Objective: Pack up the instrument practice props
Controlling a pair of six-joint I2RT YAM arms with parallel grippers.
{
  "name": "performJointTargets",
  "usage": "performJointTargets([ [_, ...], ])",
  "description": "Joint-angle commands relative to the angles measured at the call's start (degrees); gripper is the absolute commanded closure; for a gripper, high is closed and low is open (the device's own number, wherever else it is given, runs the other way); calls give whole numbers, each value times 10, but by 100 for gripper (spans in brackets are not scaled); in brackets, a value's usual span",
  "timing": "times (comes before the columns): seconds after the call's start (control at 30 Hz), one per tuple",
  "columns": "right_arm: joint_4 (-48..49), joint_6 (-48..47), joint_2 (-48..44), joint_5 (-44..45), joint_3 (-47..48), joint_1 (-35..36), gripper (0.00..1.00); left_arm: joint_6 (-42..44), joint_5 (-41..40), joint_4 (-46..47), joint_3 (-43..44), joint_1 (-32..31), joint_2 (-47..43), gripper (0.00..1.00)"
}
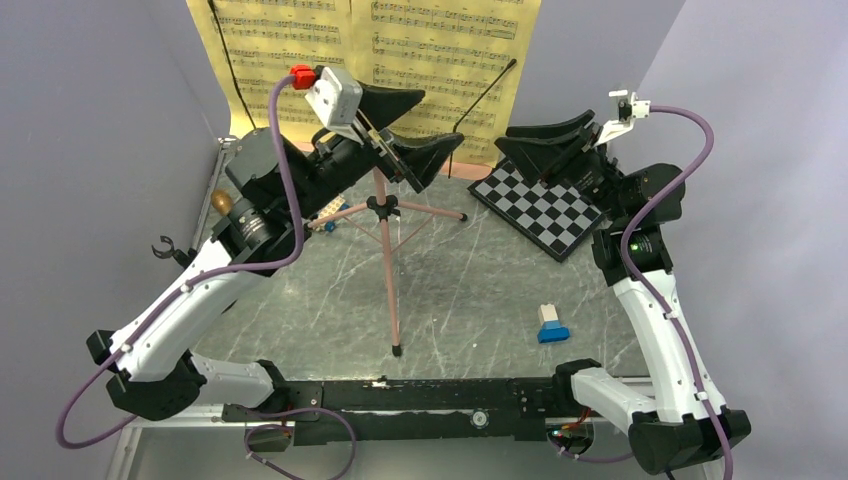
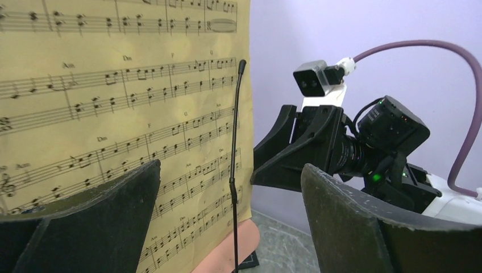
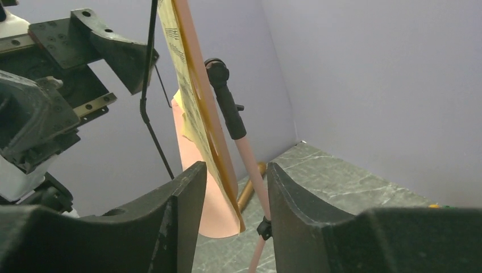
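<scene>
The pink tripod music stand stands mid-table, with the yellow sheet-music pages on its desk at the back. My left gripper is open in front of the pages, and the music stand's thin black page-holder arm rises between its fingers in the left wrist view. My right gripper is open at the desk's right edge. In the right wrist view the pages' edge and the pink pole sit in line with its gap. The gold-brown microphone lies at the far left.
A black-and-white chessboard lies at the back right under the right arm. A blue-and-white toy brick car sits front right, and another small one is by the left arm. Grey walls close the back and both sides.
</scene>
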Motion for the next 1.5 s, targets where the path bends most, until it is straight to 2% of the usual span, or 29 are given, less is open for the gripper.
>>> performJointTargets([
  [0.0, 43, 16, -3, -19, 5, -3, 56, -13, 31, -1, 25, 3, 11, 4],
  [0.1, 47, 20, 1, -22, 5, -3, 62, -17, 41, -4, 36, 3, 25, 4],
  [0.37, 60, 33, 17, -32, 7, -2, 64, -13, 48, -25, 65, 6, 49, 5],
  [0.43, 64, 38, 21, -35, 9, -2, 67, -15, 50, -25, 69, 8, 54, 7],
  [0.77, 62, 46, 20, -37, 9, -2, 89, -20, 65, -15, 77, 13, 74, 26],
  [0.9, 60, 46, 16, -36, 7, -2, 100, -24, 73, -10, 77, 13, 80, 36],
  [1.03, 60, 47, 15, -38, 8, -1, 100, -26, 78, -9, 78, 12, 84, 48],
  [1.43, 55, 47, 13, -41, 4, 1, 100, -28, 78, 11, 66, 12, 80, 99],
  [1.47, 54, 47, 11, -41, 3, 1, 100, -29, 77, 12, 63, 12, 79, 100],
])
